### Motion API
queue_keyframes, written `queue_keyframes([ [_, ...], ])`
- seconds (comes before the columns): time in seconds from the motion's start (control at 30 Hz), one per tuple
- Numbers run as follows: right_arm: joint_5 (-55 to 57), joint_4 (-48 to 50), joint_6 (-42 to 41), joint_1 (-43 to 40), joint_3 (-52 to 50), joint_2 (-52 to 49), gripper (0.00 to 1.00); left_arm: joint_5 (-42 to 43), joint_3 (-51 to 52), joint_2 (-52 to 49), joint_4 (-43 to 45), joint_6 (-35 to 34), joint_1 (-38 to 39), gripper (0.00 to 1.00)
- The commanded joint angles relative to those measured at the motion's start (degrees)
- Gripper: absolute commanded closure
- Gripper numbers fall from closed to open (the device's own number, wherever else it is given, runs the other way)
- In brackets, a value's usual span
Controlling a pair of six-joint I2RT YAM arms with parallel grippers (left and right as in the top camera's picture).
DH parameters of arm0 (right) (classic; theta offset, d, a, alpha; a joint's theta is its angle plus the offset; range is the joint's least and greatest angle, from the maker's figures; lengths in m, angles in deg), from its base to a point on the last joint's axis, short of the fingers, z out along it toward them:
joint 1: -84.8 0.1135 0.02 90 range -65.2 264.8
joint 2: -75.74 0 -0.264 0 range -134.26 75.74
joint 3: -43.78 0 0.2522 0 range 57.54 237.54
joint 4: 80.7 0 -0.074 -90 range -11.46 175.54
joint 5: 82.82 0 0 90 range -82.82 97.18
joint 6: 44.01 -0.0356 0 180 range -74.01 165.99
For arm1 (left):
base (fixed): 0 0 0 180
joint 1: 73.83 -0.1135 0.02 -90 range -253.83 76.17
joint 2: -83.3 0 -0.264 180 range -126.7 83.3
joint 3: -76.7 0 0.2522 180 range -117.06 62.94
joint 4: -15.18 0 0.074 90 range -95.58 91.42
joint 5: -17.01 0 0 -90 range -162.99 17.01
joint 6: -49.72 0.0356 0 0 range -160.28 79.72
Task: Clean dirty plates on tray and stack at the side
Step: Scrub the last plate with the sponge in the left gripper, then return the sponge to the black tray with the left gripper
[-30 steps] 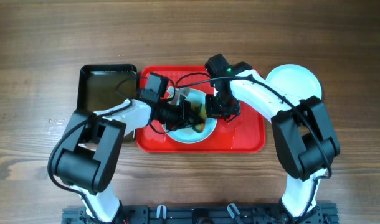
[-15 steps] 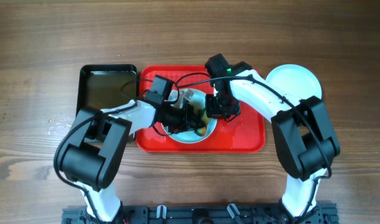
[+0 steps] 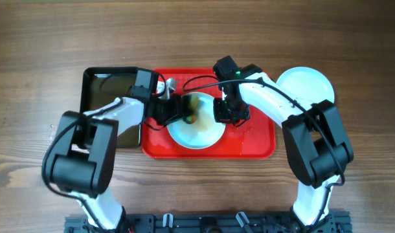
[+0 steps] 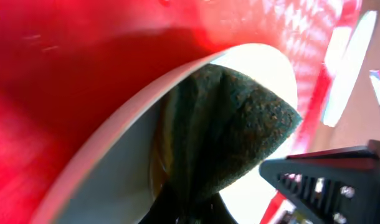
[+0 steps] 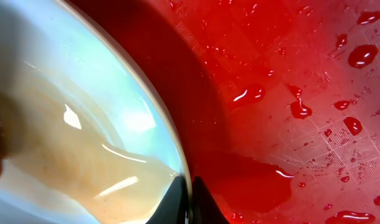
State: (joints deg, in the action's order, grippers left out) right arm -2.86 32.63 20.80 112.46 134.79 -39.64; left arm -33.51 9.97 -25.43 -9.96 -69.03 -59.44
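Observation:
A pale blue-white plate [image 3: 199,129] lies on the red tray [image 3: 256,139], smeared with orange-brown sauce [image 5: 71,155]. My right gripper [image 3: 225,111] is shut on the plate's right rim [image 5: 189,186] and pinches it between its fingers. My left gripper [image 3: 183,111] is shut on a dark green sponge [image 4: 233,124] pressed on the plate's upper left part [image 4: 115,168]. A second plate [image 3: 305,84] lies on the table right of the tray. A third plate is not in view.
A black tray [image 3: 110,90] stands left of the red tray, partly under my left arm. Water drops [image 5: 358,56] lie on the red tray's textured floor. Bare wooden table lies behind and at both sides.
My left gripper has drawn the sponge from the plate's middle to its upper left part. The right gripper has kept its hold on the rim.

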Motion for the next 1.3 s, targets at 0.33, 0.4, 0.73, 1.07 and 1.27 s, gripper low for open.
queue_keyframes([
  [0.33,1.2,-0.7,1.2,-0.1,-0.9,0.2,0.96,-37.8,1.3,28.1,-16.8,9.1,-1.2,0.96],
  [0.4,1.2,-0.6,1.2,-0.1,-0.9,0.2,0.96,-43.9,1.3,27.2,-16.8,9.1,-2.1,0.96],
  [0.73,1.3,-0.5,1.2,-0.1,-0.9,0.2,0.96,-44.5,1.3,12.9,-16.8,17.9,-14.9,0.96],
  [1.07,1.3,0.3,1.2,-0.1,-0.9,0.2,0.96,-41.1,1.3,13.3,-17.4,32.8,-14.9,0.46],
  [1.27,1.3,0.4,1.2,-0.1,-0.9,0.2,0.96,-45.6,1.3,13.8,-8.0,32.8,-14.9,0.28],
])
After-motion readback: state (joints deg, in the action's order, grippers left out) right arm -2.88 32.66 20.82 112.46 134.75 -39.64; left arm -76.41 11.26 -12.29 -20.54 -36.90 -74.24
